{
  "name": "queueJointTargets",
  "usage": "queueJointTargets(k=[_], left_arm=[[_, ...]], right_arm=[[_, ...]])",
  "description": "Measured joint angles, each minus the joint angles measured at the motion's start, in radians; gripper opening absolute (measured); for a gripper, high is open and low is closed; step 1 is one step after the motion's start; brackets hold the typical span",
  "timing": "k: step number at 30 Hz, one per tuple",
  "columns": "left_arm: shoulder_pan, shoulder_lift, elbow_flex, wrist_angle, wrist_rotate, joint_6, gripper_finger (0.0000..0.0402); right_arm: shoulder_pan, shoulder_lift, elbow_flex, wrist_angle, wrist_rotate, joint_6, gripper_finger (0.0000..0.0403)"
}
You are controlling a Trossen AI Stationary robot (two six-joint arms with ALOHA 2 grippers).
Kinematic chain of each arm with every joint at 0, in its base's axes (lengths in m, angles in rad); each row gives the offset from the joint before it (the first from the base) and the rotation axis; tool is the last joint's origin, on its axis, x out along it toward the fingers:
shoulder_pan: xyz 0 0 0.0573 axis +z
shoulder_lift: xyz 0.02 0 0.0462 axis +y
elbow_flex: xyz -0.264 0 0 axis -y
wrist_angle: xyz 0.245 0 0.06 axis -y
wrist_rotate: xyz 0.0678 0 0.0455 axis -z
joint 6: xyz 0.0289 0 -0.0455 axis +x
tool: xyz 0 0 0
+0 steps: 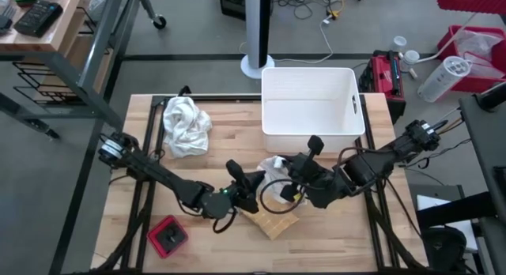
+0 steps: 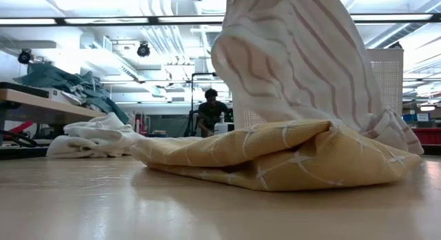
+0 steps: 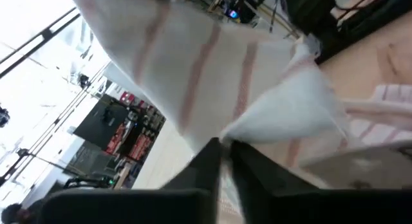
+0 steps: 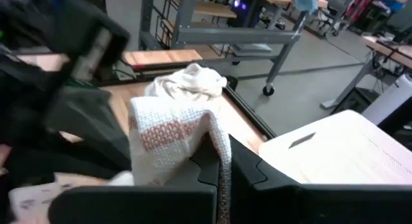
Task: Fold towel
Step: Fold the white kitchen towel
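Wooden worktop [image 1: 332, 235] carries a white bin [image 1: 310, 109] at far centre, a crumpled white cloth [image 1: 186, 125] at far left, a folded yellow towel [image 1: 273, 220] at near centre and a small red device [image 1: 168, 235] at near left. A white towel with red stripes [image 2: 296, 61] hangs lifted above the yellow towel, its lower part resting behind it. Right tool [image 4: 222, 179] is clamped on an edge of the striped towel; left tool [image 3: 222, 159] is pinched on another part of it, just left of the right tool.
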Motion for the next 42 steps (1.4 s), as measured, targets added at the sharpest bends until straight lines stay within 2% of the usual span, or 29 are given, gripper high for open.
queueJointTargets(k=[7, 12, 16, 20, 24, 29, 35, 42], left_arm=[[-0.013, -0.003, 0.062, -0.035, 0.000, -0.002, 0.0002], [-0.013, -0.003, 0.067, -0.116, 0.011, -0.005, 0.0001], [-0.012, -0.003, 0.046, -0.119, 0.015, -0.036, 0.0001], [-0.020, -0.014, 0.057, -0.109, -0.077, 0.006, 0.0000], [-0.044, -0.072, 0.092, -0.101, -0.207, 0.103, 0.0000], [-0.033, -0.177, 0.127, -0.098, -0.200, 0.095, 0.0000], [-0.033, -0.272, 0.200, -0.107, -0.194, 0.103, 0.0000], [-0.032, -0.289, 0.324, -0.229, -0.178, 0.089, 0.0000]], right_arm=[[0.000, 0.000, -0.001, -0.039, 0.008, 0.027, 0.0000], [0.000, 0.000, -0.001, -0.041, 0.008, 0.027, 0.0000], [0.000, 0.000, -0.001, -0.041, 0.008, 0.020, 0.0000], [0.000, 0.000, -0.001, -0.063, 0.008, 0.000, 0.0006], [0.000, -0.021, 0.001, -0.125, -0.053, 0.038, 0.0040], [0.001, -0.049, 0.003, -0.148, -0.063, 0.009, 0.0099], [0.007, -0.066, 0.003, -0.234, -0.070, -0.001, 0.0152], [0.016, -0.074, 0.003, -0.323, -0.070, 0.028, 0.0191]])
